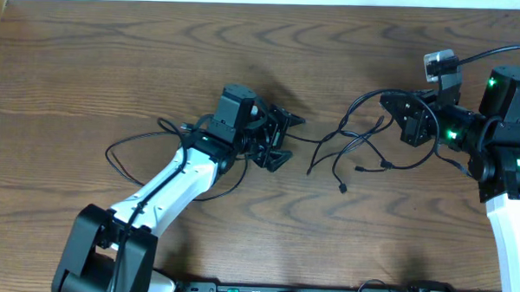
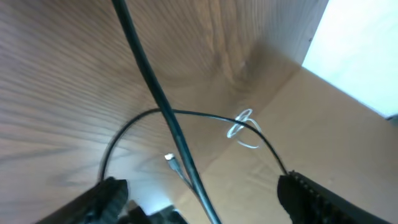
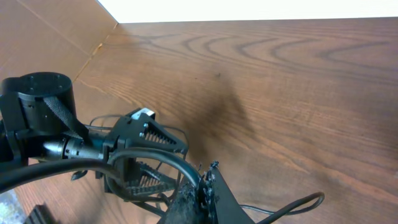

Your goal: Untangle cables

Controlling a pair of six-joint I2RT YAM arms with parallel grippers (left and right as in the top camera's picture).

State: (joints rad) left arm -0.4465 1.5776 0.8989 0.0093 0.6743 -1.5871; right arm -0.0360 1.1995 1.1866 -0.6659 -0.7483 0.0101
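Centre-right of frame, above the wooden tabletop [image 1: 116,54], the cables [image 1: 357,148] hung in a loose black tangle between the arms. Left end effector [image 1: 277,140] sat at centre with its jaws spread, a thin strand [image 2: 163,106] running between the fingers [image 2: 109,199]. Right end effector [image 1: 388,102], beside the tangle, was pressed together, pinching a black cable [image 3: 74,165].

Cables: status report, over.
Left tool open around one black cable. Right tool shut on cables, tangled. No obstacle seen.
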